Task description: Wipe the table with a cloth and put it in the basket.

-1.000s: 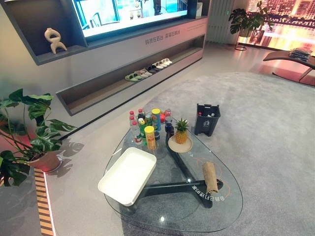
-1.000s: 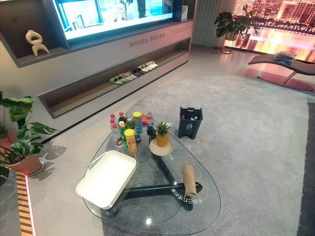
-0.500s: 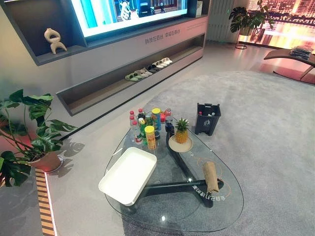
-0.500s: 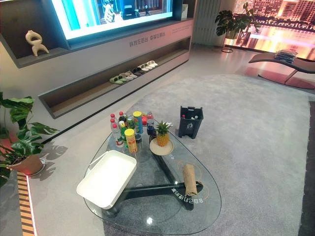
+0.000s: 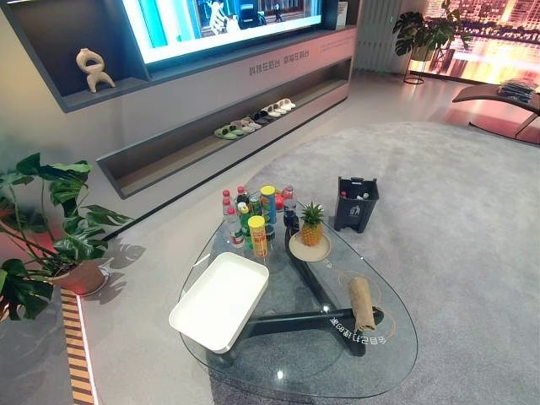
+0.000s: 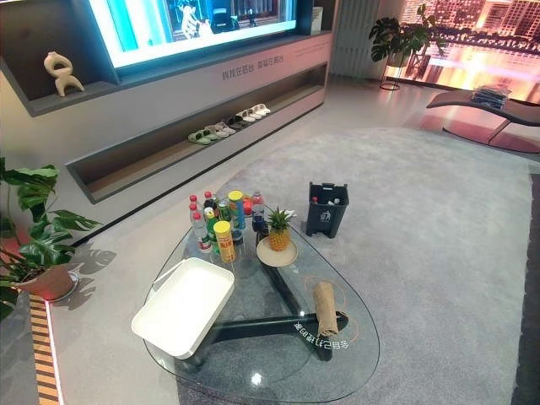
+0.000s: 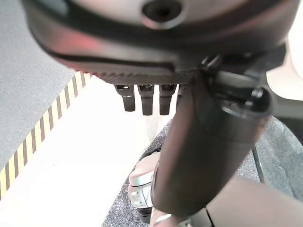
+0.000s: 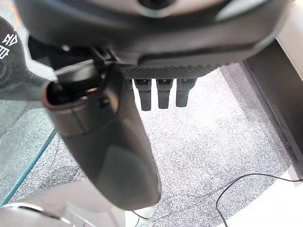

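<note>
Cloth [image 5: 361, 303] rolled, folds indistinct

Grey characters run along the wall panel [image 5: 278, 63], upper middle, too small to make out. White characters on the table base [image 5: 359, 336], lower right, unreadable too. Bottle labels [image 5: 253, 221], centre: colours only.

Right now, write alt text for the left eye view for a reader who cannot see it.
A rolled tan cloth lies on the right side of a glass coffee table, with a white basket on its left. At the far end stand bottles and cans and a pineapple on a plate; a dark bin sits on the carpet beyond.
</note>
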